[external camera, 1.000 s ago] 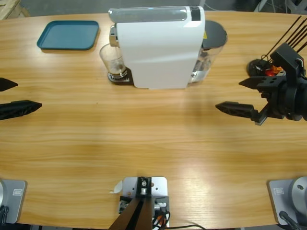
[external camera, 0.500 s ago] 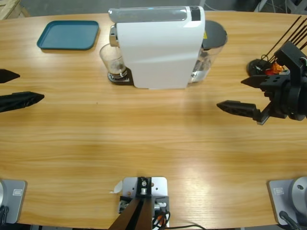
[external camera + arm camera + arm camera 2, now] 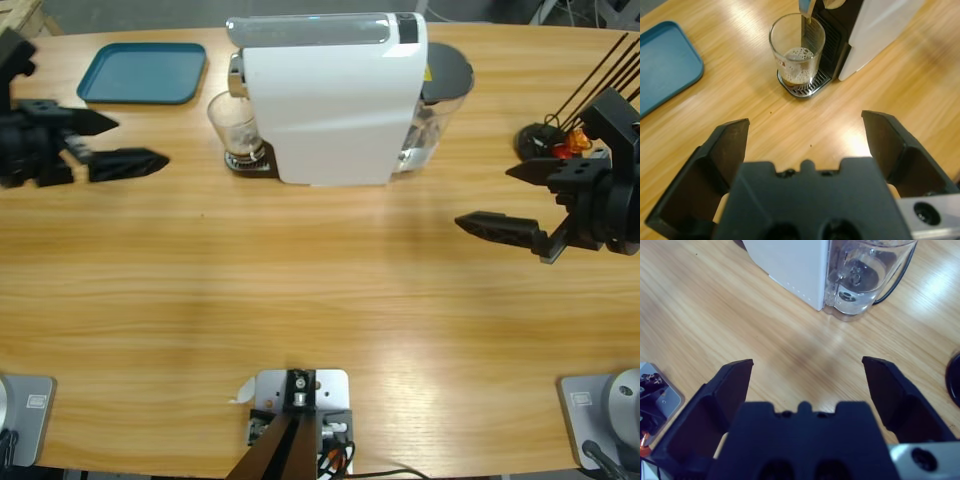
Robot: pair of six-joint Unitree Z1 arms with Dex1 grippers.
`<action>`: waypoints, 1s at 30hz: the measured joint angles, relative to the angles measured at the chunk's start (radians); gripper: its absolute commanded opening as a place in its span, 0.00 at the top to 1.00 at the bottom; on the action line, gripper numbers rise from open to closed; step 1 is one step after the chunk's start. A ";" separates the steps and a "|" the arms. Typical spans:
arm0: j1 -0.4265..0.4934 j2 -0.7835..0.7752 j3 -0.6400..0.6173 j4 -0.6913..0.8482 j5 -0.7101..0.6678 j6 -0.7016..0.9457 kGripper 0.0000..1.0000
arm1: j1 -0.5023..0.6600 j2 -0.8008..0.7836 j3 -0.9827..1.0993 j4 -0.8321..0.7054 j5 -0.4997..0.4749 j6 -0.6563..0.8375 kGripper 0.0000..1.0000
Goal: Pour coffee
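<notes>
A clear glass tumbler (image 3: 235,127) (image 3: 797,52) stands on the drip grate of the white coffee machine (image 3: 330,95), right under its spout. A shallow layer of foamy brown coffee (image 3: 797,75) lies in the bottom of the glass. My left gripper (image 3: 115,142) (image 3: 805,135) is open, left of the glass with bare table between, jaws pointing at it. My right gripper (image 3: 510,200) (image 3: 807,377) is open at the right side of the table, well apart from the machine and facing its clear water tank (image 3: 862,277) (image 3: 440,110).
A teal tray (image 3: 143,72) (image 3: 662,62) lies at the back left corner. A black stand with thin rods and an orange piece (image 3: 560,135) sits at the far right, behind the right gripper. A black cable runs from the machine's rear (image 3: 900,277).
My left gripper has swung in from the left edge, toward the back and right, nearing the glass. The right gripper has stayed in place.
</notes>
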 measured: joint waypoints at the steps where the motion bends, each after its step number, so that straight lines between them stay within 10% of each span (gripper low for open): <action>1: 0.000 0.027 0.000 -0.023 0.000 0.008 0.02 | 0.000 -0.001 0.000 0.000 0.000 0.000 0.01; 30: -0.001 0.440 0.010 -0.558 0.000 0.131 0.02 | 0.000 0.038 0.000 -0.007 -0.018 0.000 0.01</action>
